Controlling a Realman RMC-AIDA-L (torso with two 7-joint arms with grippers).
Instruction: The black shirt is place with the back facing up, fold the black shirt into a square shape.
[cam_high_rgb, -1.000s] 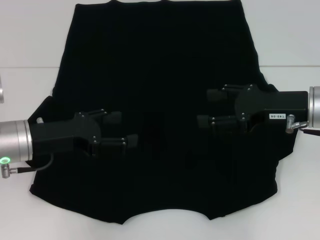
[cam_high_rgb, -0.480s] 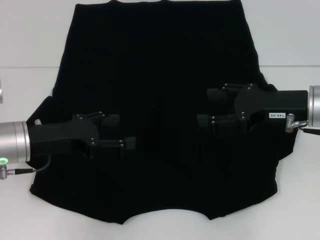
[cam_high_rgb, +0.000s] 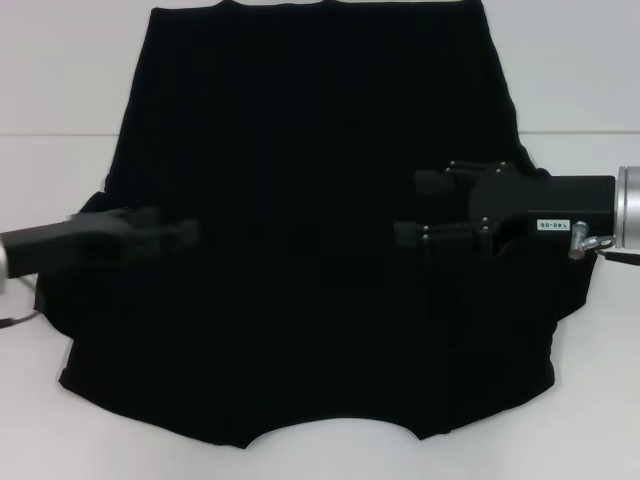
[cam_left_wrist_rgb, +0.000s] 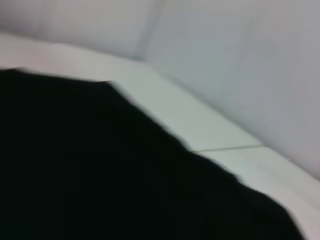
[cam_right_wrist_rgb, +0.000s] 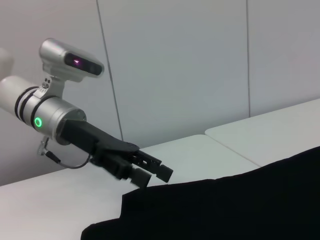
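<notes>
Black fabric covers most of the white table (cam_high_rgb: 590, 80) in our head view: the black shirt (cam_high_rgb: 310, 150) lies spread flat, its hem at the far edge and its collar notch at the near edge, with a sleeve out to each side. No lettering shows on the upward face.

Our right gripper (cam_high_rgb: 418, 210) sits above the right half of the shirt, level with the sleeve, pointing inward toward the centre. Its two fingers are spread apart with nothing between them.

Our left gripper (cam_high_rgb: 175, 232) sits above the left sleeve area, close to the shirt's left edge, also pointing inward. In the head view it is smeared. The right wrist view shows the same left gripper (cam_right_wrist_rgb: 152, 172) held just above the shirt's edge (cam_right_wrist_rgb: 215, 210), fingers wide apart and not holding anything.

The left wrist view shows only the shirt (cam_left_wrist_rgb: 100, 175) against the table (cam_left_wrist_rgb: 200, 120).
</notes>
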